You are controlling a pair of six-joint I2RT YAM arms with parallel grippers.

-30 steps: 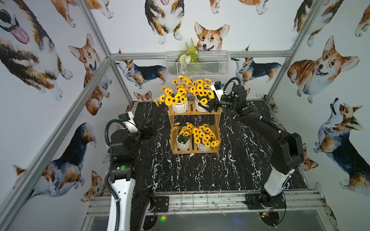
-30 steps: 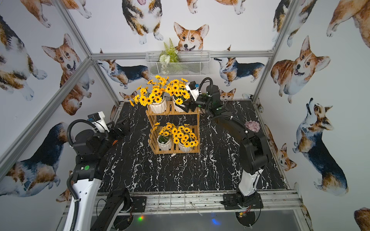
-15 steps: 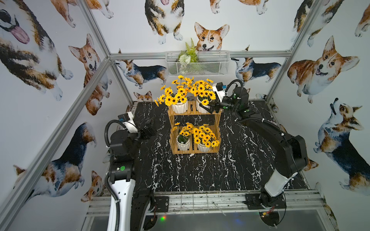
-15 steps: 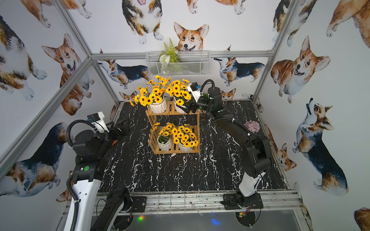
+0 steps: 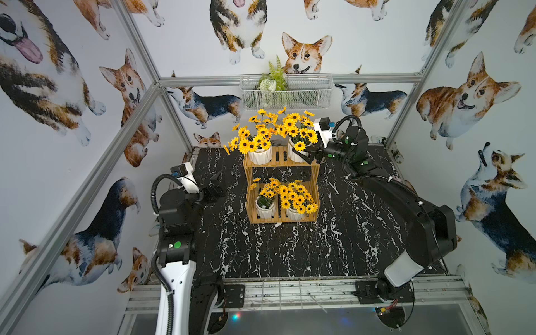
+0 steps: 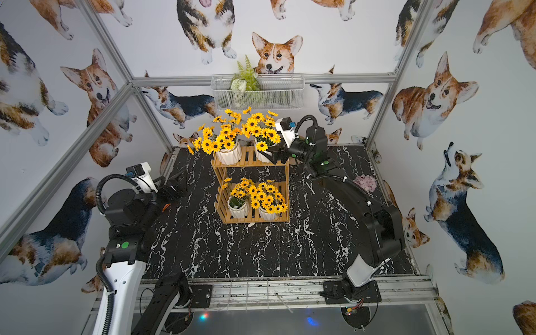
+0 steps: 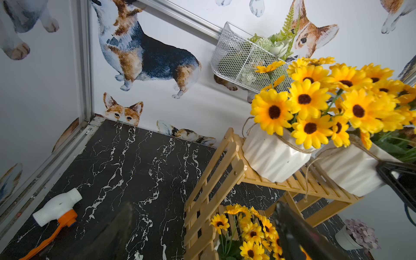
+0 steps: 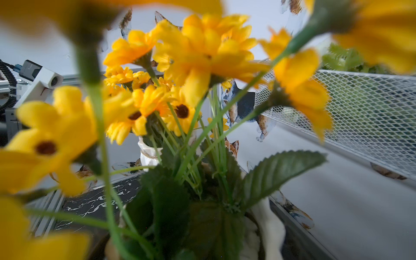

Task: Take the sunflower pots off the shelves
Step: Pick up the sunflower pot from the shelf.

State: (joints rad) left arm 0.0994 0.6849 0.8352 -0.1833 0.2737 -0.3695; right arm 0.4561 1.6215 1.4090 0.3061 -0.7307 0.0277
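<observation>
The shelves [image 5: 280,168] stand mid-table, a two-tier wooden rack. Two sunflower pots sit on the upper tier, the left one [image 5: 260,156] and the right one [image 5: 295,154]. Two more sit on the lower tier, left [image 5: 265,209] and right [image 5: 293,215]. My right gripper [image 5: 307,155] reaches in from the right and is shut on the upper right pot [image 8: 269,225], which fills the space between its jaws; leaves hide the fingers in the right wrist view. My left gripper [image 5: 219,182] hangs open and empty, left of the rack and apart from it.
A white wire basket [image 5: 285,92] with a green plant hangs on the back wall above the rack. A pot of pale pink flowers [image 6: 365,183] stands on the table at the right, behind my right arm. A white and orange tool [image 7: 56,209] lies by the left edge of the table, about midway along.
The right arm's elbow has sunk and swung outward to the right, while its gripper stays at the upper right pot. The left arm has not moved.
</observation>
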